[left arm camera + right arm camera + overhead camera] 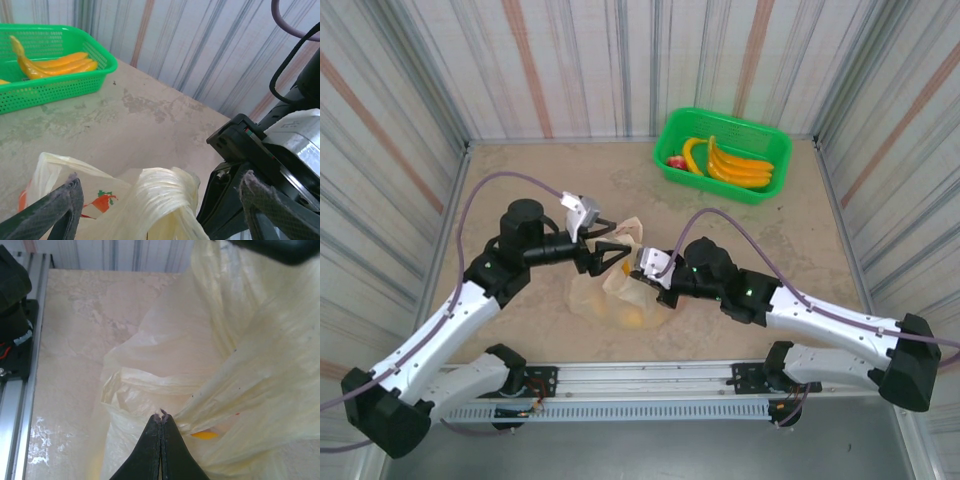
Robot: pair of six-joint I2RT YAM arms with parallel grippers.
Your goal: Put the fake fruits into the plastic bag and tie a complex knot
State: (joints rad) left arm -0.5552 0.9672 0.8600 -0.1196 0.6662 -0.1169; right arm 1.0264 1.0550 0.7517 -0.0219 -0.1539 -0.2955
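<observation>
The plastic bag [588,295] lies at the centre of the top view, between the two arms. An orange fruit [632,318] is visible through its film. The right gripper [161,416] is closed, fingertips together, on a gathered fold of the bag wall at the lower centre of the right wrist view. The left gripper [161,186] stands with its jaws wide apart, one finger at the lower left and one at the lower right of the left wrist view. It sits astride a bunched handle strip [162,195], which is not clamped. Bananas [738,166] and a small red fruit [675,161] lie in the green basket [779,150] at the upper right of the top view, well apart from the bag.

The step in hand is judged to be a grasp on the handle strip for tying. The strip should be centred between the pads before closure, and the whole bunch should be taken, not a single ply. The fold held on the right should be held taut so that the bag is not dragged. Pull should be applied gradually, since thin film is likely to stretch or tear. Loading is judged complete, though fruit lies in the basket.
</observation>
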